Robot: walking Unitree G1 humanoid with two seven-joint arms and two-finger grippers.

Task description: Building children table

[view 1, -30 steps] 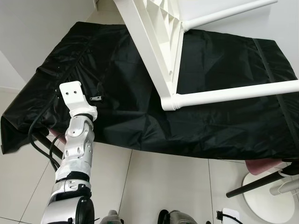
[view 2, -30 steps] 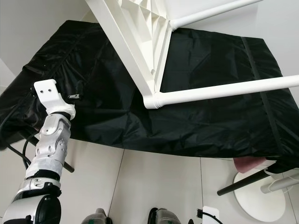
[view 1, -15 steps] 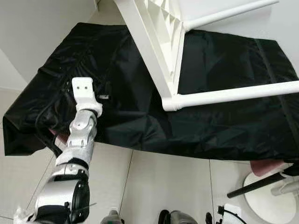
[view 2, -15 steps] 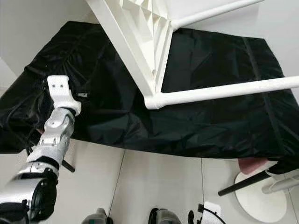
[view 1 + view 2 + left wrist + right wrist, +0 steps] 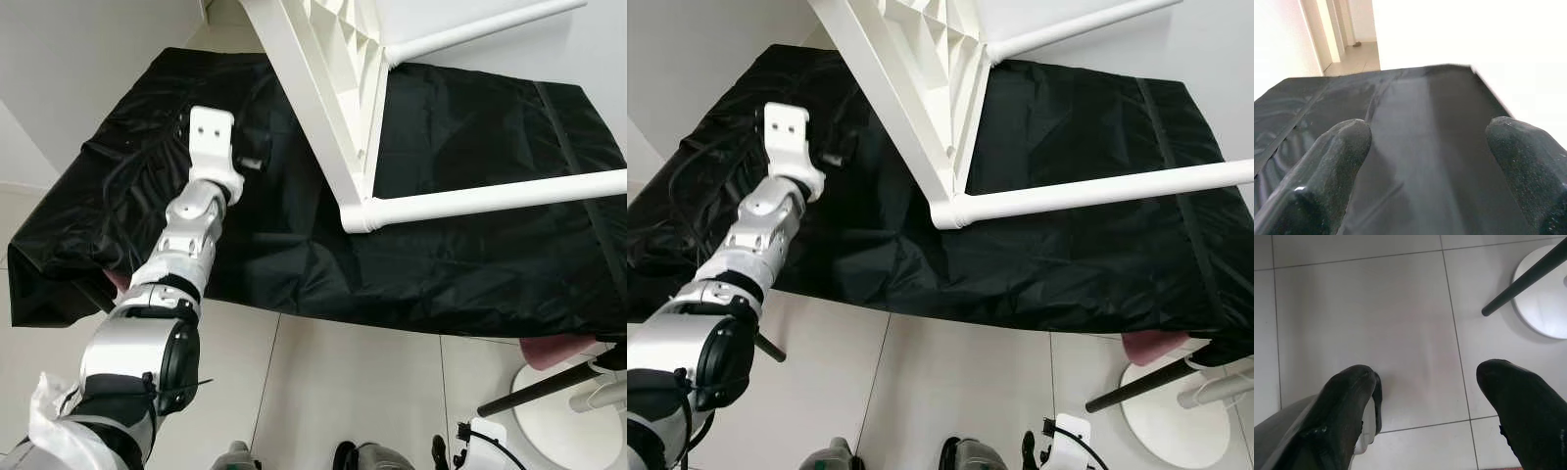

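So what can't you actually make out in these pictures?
- White table frame: top cut off by the eye view's upper edge.
- What lies beneath the black cover: hidden by the cover itself.
- Pink seat: mostly hidden under the cover.
- Left gripper: open, holding nothing.

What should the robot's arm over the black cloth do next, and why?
Probably reach a bit further toward the white table frame. The left gripper is open with nothing between its fingers, hovering over the black cloth, apart from the frame. The right gripper hangs open over the floor tiles.
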